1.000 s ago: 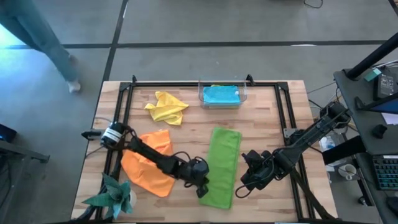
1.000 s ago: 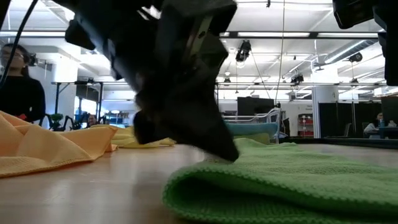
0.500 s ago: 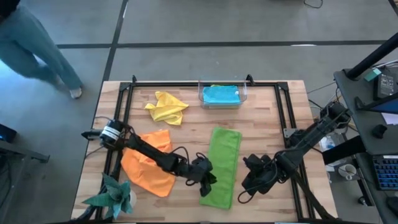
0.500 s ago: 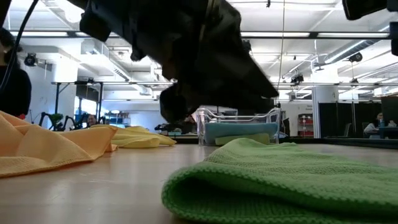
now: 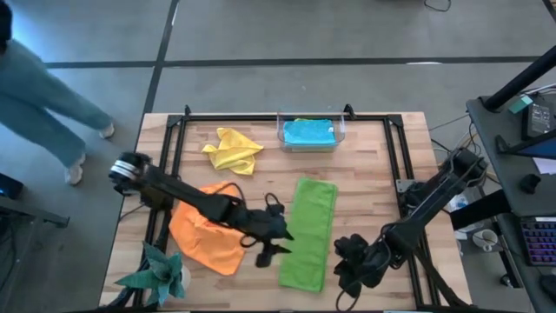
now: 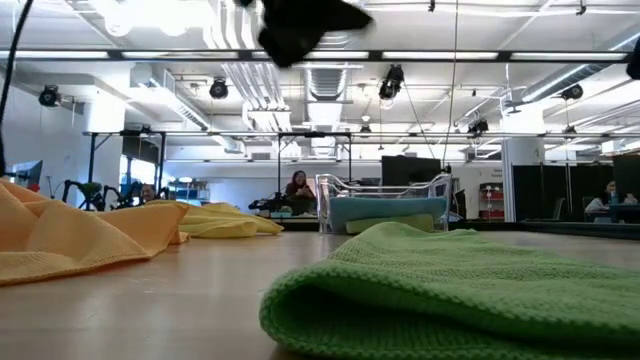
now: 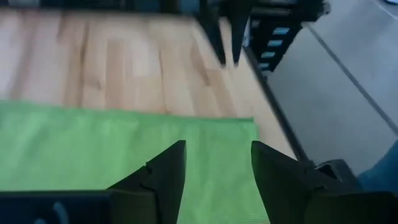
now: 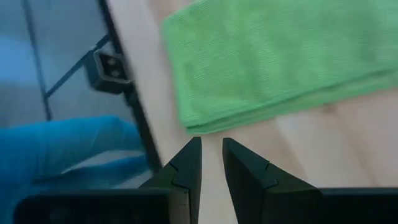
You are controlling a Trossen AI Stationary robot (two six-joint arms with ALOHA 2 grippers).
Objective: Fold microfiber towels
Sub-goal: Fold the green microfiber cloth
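The left gripper (image 5: 268, 249) hung just beside the left edge of the lime green towel (image 5: 309, 231), its fingers (image 7: 166, 176) spread with a clear gap and nothing between them. Its own wrist camera looked down past those fingers at flat green weave (image 7: 93, 146) and bare wood beyond, a closeness the overhead shot could not give. From overhead, the towel lay as a long folded strip near the middle of the wooden surface (image 5: 373, 174), running from centre toward the front edge.

The right gripper (image 5: 350, 269) sat at the front right, near the towel's lower corner. Its fingers (image 8: 186, 168) stood only a narrow slit apart, gripping nothing; the wrist camera showed the towel's doubled edge (image 8: 261, 68) just ahead, apart from the tips, and a blue blur by the surface's edge, too smeared to name.

The low camera gave what the others missed: the rounded fold of the green towel (image 6: 450, 290) up close, the orange towel (image 6: 70, 240) rumpled to one side, the yellow towel (image 6: 225, 222) behind it, and a person seated far back in the room. Only a dark piece of arm showed at that frame's top.

Overhead again: the orange towel (image 5: 204, 230) lay under the left arm, the yellow towel (image 5: 233, 149) crumpled at the back left, the blue towel (image 5: 308, 132) inside a clear container (image 5: 281, 132) at the back centre. A teal-green potted plant (image 5: 161, 271) sat at the front left corner. A person's legs (image 5: 43, 104) crossed the floor off the left side. No writing could be read anywhere.
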